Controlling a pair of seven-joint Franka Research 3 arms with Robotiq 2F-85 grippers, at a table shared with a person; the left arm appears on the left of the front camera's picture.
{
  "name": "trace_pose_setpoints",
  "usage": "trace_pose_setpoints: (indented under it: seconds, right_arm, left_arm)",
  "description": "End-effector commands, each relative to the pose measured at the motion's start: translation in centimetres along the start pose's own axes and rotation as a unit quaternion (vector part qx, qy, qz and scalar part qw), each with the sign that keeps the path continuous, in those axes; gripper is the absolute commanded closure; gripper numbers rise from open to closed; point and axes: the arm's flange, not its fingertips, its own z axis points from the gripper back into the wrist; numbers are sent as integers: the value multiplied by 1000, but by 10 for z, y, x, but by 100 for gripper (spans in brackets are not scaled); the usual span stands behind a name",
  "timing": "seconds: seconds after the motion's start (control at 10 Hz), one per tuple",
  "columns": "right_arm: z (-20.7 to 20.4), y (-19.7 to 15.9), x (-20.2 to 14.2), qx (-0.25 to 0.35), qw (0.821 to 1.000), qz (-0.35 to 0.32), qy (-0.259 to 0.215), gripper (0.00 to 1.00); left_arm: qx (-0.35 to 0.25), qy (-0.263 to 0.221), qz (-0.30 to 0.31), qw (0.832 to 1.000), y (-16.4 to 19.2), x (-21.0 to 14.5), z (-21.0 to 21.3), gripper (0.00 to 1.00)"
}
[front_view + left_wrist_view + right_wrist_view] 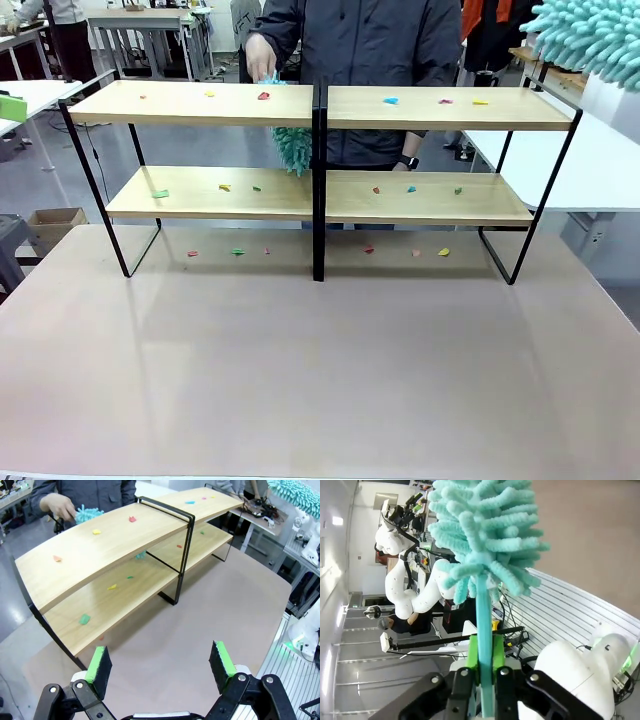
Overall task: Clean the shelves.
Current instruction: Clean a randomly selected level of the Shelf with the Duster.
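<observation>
Right tool (483,652) clamped tight on the teal duster (485,540) handle, head pointing out so I can sweep with it. That arm sits high off the right end of the shelves (200,104). Left tool (160,662) apart, empty, hovering over the table (320,380), facing the rack. Coloured scraps (390,100) on the 2 tiers. Person's hand (260,55) holds another duster at the top-left board.

One rack (316,150), two dusters (592,35), eighteen scraps (264,96)

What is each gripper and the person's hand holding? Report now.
Left gripper: open, empty.
Right gripper: shut on the handle of a teal duster.
Person's hand: holding another teal duster.
</observation>
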Motion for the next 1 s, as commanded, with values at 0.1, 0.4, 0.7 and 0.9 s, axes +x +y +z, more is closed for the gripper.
trace_pose_setpoints:
  seconds: [0.1, 0.4, 0.7, 0.9]
  right_arm:
    - [4, 3, -1, -3, 1000, 12, -1, 88]
    - [4, 3, -1, -3, 1000, 12, -1, 88]
    - [-22, 10, 5, -29, 1000, 11, -1, 88]
    - [-111, 38, 45, -73, 993, 52, 77, 88]
  left_arm:
    - [-4, -1, 1, 1000, 1, -1, -2, 0]
    - [-4, -1, 1, 1000, 1, -1, -2, 0]
    - [-4, -1, 1, 1000, 1, -1, -2, 0]
    - [-4, -1, 1, 1000, 1, -1, -2, 0]
